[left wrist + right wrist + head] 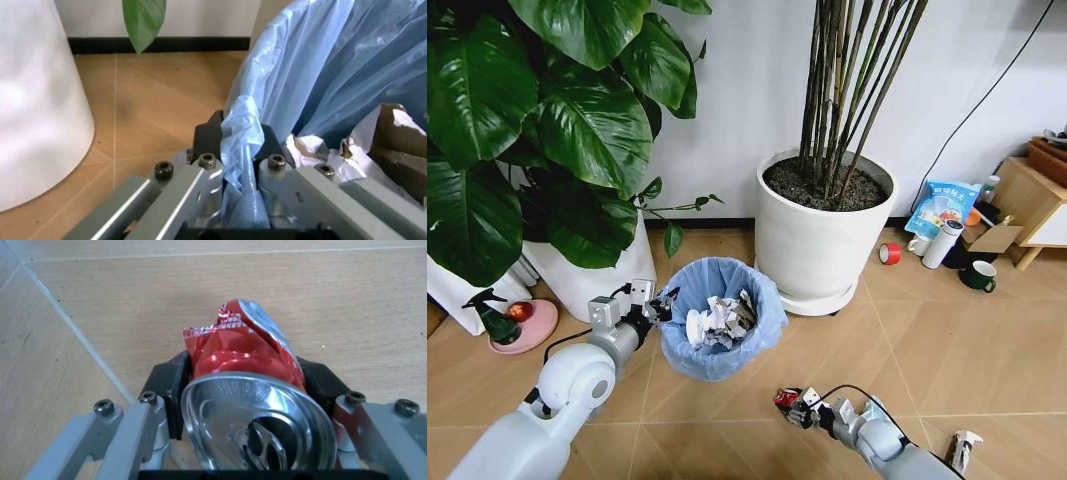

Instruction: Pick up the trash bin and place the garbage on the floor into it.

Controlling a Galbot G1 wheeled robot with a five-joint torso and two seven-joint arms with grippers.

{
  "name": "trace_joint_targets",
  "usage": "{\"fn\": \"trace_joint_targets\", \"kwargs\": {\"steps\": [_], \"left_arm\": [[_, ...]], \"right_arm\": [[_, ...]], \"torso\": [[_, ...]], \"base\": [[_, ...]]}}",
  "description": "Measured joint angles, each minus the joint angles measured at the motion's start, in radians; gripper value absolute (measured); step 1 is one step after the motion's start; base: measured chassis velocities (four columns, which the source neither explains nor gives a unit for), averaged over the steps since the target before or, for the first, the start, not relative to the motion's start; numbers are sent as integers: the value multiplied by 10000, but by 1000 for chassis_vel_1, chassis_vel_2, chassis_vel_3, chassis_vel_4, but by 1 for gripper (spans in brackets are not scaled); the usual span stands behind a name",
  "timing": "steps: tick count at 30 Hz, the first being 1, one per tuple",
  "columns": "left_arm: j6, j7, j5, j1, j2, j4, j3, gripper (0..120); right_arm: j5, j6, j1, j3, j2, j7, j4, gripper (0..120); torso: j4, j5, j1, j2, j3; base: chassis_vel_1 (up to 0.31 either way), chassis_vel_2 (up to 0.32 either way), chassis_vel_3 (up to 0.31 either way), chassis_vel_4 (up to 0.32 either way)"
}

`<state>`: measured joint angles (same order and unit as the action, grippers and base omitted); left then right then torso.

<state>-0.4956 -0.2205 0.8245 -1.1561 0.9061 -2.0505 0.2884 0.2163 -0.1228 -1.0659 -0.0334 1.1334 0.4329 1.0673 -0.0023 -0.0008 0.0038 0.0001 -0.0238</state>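
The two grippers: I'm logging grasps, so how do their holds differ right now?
The left gripper pinches the thin blue bag at the trash bin rim; the right gripper clamps a crushed red can. The left one holds beside the bin's rim; the right one sits in front of the bin, over the floor. Both are shut on something.

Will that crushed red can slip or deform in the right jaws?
The crushed can is probably light and thin-walled, already dented, so it may buckle further. Its glossy metal could slip, though the right gripper clamps both sides.
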Motion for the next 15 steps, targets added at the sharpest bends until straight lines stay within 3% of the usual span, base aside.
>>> {"fn": "trace_joint_targets", "kwargs": {"steps": [9,15], "left_arm": [[13,-3,-3,-58,-41,-56,38,1],[13,-33,-3,-60,-116,-60,73,1]], "right_arm": [[35,-2,-77,390,68,-127,207,45],[661,43,-331,1354,-198,-586,1611,45]], "torso": [[3,9,1,-1,-4],[2,0,2,-1,-3]], "base": [[0,0,0,0],[0,0,0,0]]}}
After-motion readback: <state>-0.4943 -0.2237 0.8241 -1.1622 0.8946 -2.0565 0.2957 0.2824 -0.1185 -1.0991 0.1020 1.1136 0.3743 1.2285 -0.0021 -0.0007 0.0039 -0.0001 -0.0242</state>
